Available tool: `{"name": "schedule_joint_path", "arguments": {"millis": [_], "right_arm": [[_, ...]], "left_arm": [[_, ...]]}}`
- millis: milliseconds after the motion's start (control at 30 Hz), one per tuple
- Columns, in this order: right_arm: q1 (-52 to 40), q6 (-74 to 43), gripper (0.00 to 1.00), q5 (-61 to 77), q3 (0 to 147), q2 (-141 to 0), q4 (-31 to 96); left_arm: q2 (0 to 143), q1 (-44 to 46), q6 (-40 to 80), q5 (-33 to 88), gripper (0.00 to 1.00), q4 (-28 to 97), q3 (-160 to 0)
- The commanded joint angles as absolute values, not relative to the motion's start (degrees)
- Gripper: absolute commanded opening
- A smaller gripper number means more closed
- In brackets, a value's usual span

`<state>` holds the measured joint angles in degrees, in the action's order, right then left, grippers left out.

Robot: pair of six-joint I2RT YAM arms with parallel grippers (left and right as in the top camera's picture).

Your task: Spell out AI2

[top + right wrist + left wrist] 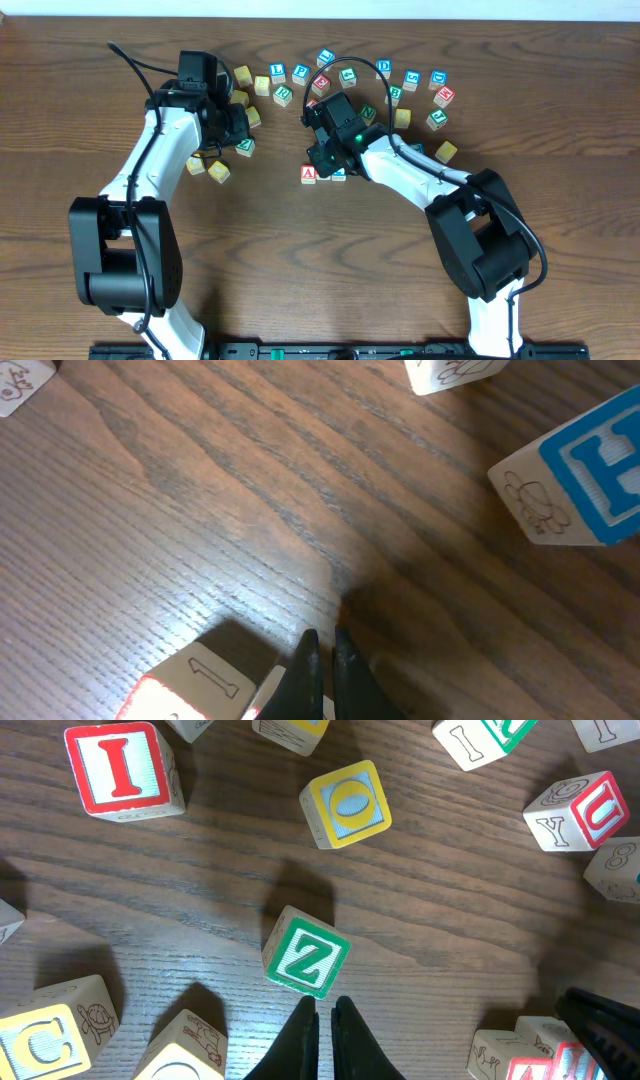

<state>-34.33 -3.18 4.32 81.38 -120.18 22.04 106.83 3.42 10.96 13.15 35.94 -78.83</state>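
A red A block [308, 174] lies mid-table with another block touching its right side and a blue block beyond that. My right gripper [320, 160] is shut and empty just above them; in the right wrist view its tips [325, 638] hang over a red-edged block [190, 680] whose side shows a 1. My left gripper [235, 133] is shut and empty among the left blocks. In the left wrist view its tips [325, 1005] sit just short of a green Z block [305, 952]. A red I block [122, 770] lies at the far left of that view.
Several letter blocks arc across the back of the table [360, 85]. The left wrist view shows a yellow O block [345, 805], a red U block [580, 812] and a yellow C block [45, 1030]. A blue H block [580, 460] lies right of my right gripper.
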Motion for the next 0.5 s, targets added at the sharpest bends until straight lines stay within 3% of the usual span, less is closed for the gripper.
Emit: {"name": "schedule_joint_path", "arguments": {"millis": [0,467], "right_arm": [[-35.0,-2.4,0.01,5.0,82.3,-121.0,22.5],[-35.0,-2.7,0.01,6.0,82.3,-121.0,22.9]], "left_arm": [[106.5,3.3,11.7,12.4,0.07,36.1,-79.0],[106.5,3.3,11.7,12.4,0.07,36.1,-79.0]]}}
